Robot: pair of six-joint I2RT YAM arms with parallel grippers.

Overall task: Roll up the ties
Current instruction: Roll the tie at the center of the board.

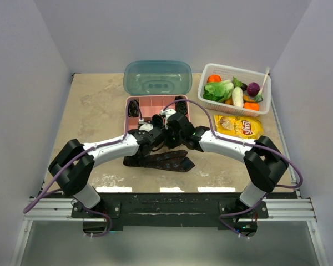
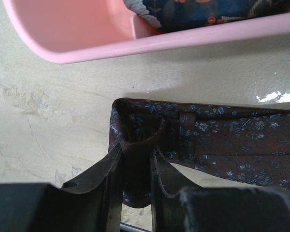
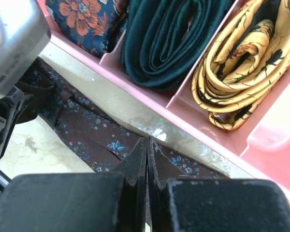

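A dark maroon tie (image 1: 165, 161) with small blue flowers lies on the table in front of the pink box (image 1: 132, 117). My left gripper (image 1: 149, 142) is shut on its rolled end, and in the left wrist view the gripper (image 2: 137, 151) has the coil between its fingers while the tie (image 2: 232, 140) stretches right. My right gripper (image 1: 175, 134) is pressed shut at the tie's far edge (image 3: 87, 130), fingertips (image 3: 141, 145) holding nothing, gripper (image 3: 147, 142). In the box (image 3: 183, 113) sit rolled ties: navy floral (image 3: 87, 19), dark green (image 3: 169, 38), gold (image 3: 246, 63).
The box's teal lid (image 1: 157, 77) stands open behind it. A white basket (image 1: 265, 102) of toy vegetables is at the back right, with a yellow chip bag (image 1: 238, 126) in front of it. Grey walls close in both sides.
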